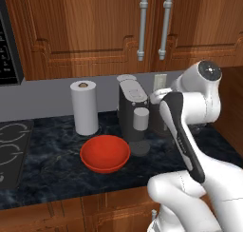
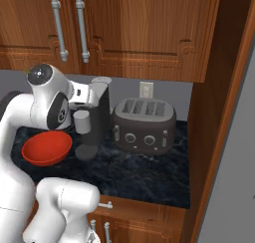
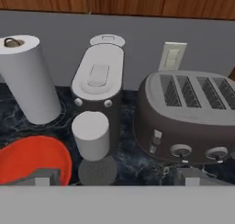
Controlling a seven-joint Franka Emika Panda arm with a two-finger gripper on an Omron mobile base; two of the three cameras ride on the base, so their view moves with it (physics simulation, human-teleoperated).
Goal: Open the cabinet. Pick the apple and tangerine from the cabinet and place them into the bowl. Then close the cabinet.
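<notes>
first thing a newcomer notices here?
Probably the glossy red bowl, sitting empty on the dark marble counter in front of the paper towel roll. Next, the white arm folded in the foreground, beside the coffee machine. Above, the reddish-brown cabinet has both doors shut.

A white paper towel roll [image 1: 84,107] stands upright on the dark marble bench [image 1: 52,145], left of a grey coffee machine [image 1: 133,110]. A dark 4-slot toaster [image 2: 144,125] sits right of the machine, below a wall outlet [image 2: 146,89].
</notes>
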